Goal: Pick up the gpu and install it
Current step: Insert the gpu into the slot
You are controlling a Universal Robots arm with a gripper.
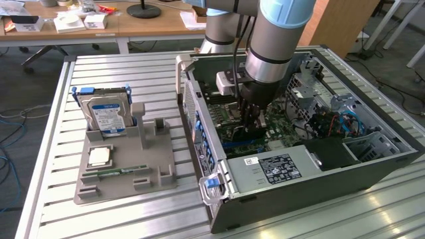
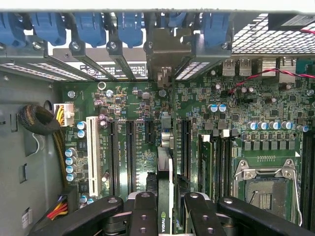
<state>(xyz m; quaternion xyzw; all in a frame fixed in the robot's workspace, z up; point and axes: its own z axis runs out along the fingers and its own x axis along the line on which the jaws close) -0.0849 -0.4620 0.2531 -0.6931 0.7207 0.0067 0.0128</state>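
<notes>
In the wrist view my gripper [image 2: 165,199] is shut on the gpu [image 2: 165,162]. The gpu is a thin dark card seen edge-on, and its silver bracket [image 2: 165,49] reaches the case's rear slot openings. One black finger [image 2: 144,209] presses each side of the card. The card stands on edge over the green motherboard [image 2: 133,98], in line with the long expansion slots [image 2: 130,147]. I cannot tell whether it sits in a slot. In the exterior view the gripper [image 1: 252,124] reaches down into the open computer case [image 1: 319,184], with the dark gpu [image 1: 247,135] below its fingers.
On the exterior view's left, a grey holder [image 1: 126,174] on the slatted table carries a blue-and-silver hard drive [image 1: 106,114], a square processor [image 1: 99,157] and a narrow green memory stick [image 1: 123,172]. The case holds a power supply [image 1: 279,167], cables [image 1: 332,122] and blue slot latches [image 2: 88,27].
</notes>
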